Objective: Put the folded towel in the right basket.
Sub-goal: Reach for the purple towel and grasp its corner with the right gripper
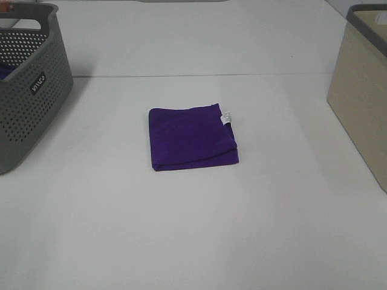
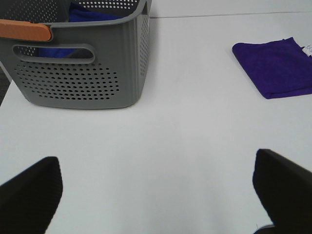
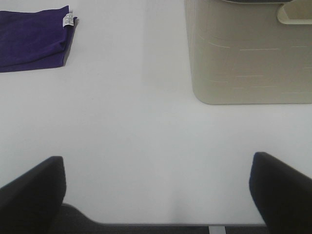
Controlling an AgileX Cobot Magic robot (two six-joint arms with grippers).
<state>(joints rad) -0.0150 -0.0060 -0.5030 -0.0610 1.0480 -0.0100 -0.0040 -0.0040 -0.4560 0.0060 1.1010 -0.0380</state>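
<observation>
A folded purple towel (image 1: 191, 137) with a small white tag lies flat in the middle of the white table. It also shows in the left wrist view (image 2: 275, 67) and the right wrist view (image 3: 34, 44). The beige right basket (image 1: 363, 90) stands at the table's right edge, seen close in the right wrist view (image 3: 248, 53). My left gripper (image 2: 156, 195) is open and empty over bare table, well short of the towel. My right gripper (image 3: 156, 195) is open and empty near the table's front edge, in front of the beige basket. Neither arm shows in the high view.
A grey perforated basket (image 1: 27, 78) stands at the left, with blue cloth inside and an orange handle in the left wrist view (image 2: 78, 63). The white table (image 1: 193, 229) stretches wide around the towel.
</observation>
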